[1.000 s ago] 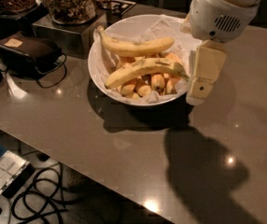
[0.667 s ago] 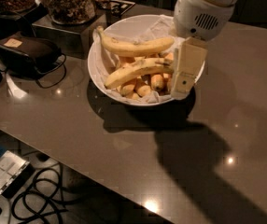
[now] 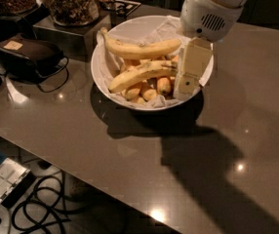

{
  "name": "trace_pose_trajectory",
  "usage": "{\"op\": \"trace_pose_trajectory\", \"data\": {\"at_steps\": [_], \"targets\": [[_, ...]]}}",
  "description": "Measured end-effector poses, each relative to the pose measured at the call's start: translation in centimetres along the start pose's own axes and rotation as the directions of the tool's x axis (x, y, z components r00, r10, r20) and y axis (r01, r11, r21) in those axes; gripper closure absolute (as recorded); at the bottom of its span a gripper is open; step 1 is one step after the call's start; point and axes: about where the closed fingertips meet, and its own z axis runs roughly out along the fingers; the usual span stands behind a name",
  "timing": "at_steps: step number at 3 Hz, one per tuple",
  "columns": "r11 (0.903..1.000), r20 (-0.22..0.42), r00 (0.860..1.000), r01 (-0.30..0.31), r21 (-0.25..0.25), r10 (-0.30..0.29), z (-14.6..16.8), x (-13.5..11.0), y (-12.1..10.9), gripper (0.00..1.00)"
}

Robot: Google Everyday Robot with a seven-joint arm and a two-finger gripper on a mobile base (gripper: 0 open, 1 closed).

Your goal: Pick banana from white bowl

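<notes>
The white bowl [image 3: 111,35], lined with crumpled white paper, stands on the grey-brown table. The banana [image 3: 139,74], long, yellow and streaked with brown, lies across the middle of the bowl with its right end by the gripper. A cleaner, paler long banana [image 3: 140,48] lies behind it. Several short stubby bananas [image 3: 149,89] lie under and in front of it. My gripper [image 3: 184,87] hangs from the white arm [image 3: 210,6] and is over the right side of the bowl, right beside the banana's right end. It hides part of the bowl's right rim.
A black pouch [image 3: 26,53] with a cable lies left of the bowl. Glass jars of snacks [image 3: 72,3] stand on a metal box [image 3: 61,33] at the back left. The table's front edge runs diagonally at lower left, with cables [image 3: 47,206] on the floor below.
The arm and gripper have moved left, from beside the bowl's right rim to over the bowl's right side, next to the banana. The bananas have not moved.
</notes>
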Motion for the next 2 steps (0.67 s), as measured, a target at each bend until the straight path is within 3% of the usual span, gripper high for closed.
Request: {"op": "trace_pose_trajectory", "data": {"at_steps": [1, 2], "targets": [[0.9995, 0.001, 1.000, -0.025, 0.019, 0.025, 0.18, -0.84, -0.77, 0.00], [0.9982, -0.006, 0.999, -0.053, 0.029, 0.053, 0.64, -1.25, -1.62, 0.18]]}}
